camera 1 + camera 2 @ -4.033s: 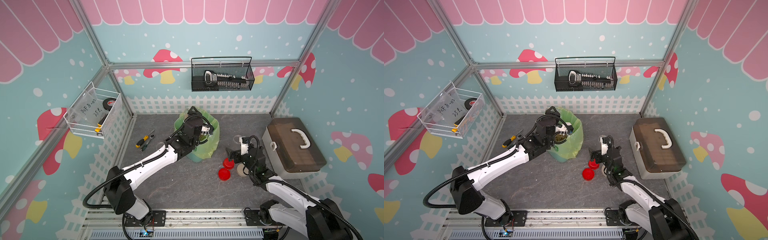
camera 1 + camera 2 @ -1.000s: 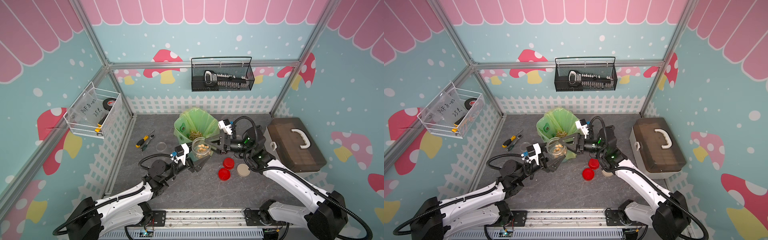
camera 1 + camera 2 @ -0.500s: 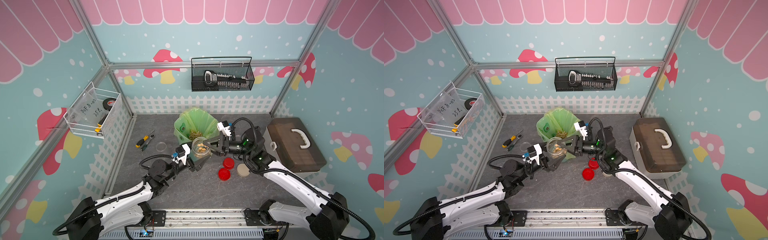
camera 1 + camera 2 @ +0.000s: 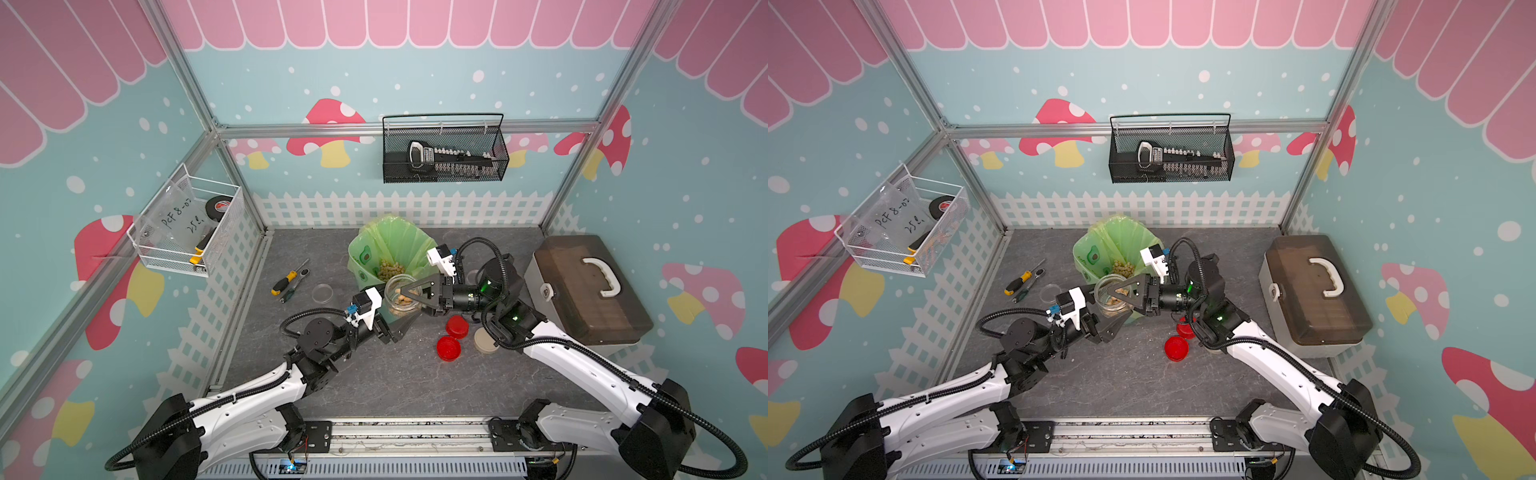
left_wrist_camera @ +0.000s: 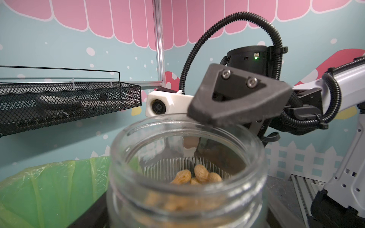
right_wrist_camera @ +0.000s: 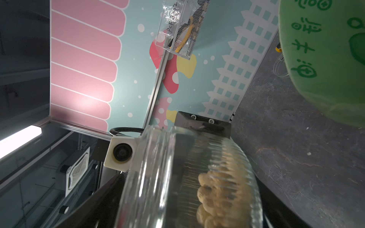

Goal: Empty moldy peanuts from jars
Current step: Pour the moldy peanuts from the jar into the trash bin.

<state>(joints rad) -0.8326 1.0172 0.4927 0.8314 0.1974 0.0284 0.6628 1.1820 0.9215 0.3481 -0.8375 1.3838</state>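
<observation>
An open clear jar (image 4: 401, 296) (image 4: 1113, 296) holding moldy peanuts (image 5: 197, 174) (image 6: 215, 189) hangs upright just in front of the green-lined bin (image 4: 374, 239). My left gripper (image 4: 388, 311) (image 4: 1100, 311) is shut on the jar's sides from the near left. My right gripper (image 4: 415, 300) (image 4: 1123, 297) reaches in from the right, rolled on its side. One of its fingers (image 5: 237, 98) lies over the jar's rim and the other sits low by the base. Whether they press on the glass does not show. More peanuts (image 4: 388, 270) lie in the bin.
Two red lids (image 4: 457, 326) (image 4: 448, 348) and a beige lid (image 4: 484, 343) lie on the mat under the right arm. A brown toolbox (image 4: 590, 291) stands at the right. A screwdriver (image 4: 289, 280) and a clear round container (image 4: 322, 293) lie to the left.
The right gripper has moved left from beside the jar until its jaws straddle it, and they have narrowed. The left gripper keeps hold of the jar and has moved from over the bin to in front of it.
</observation>
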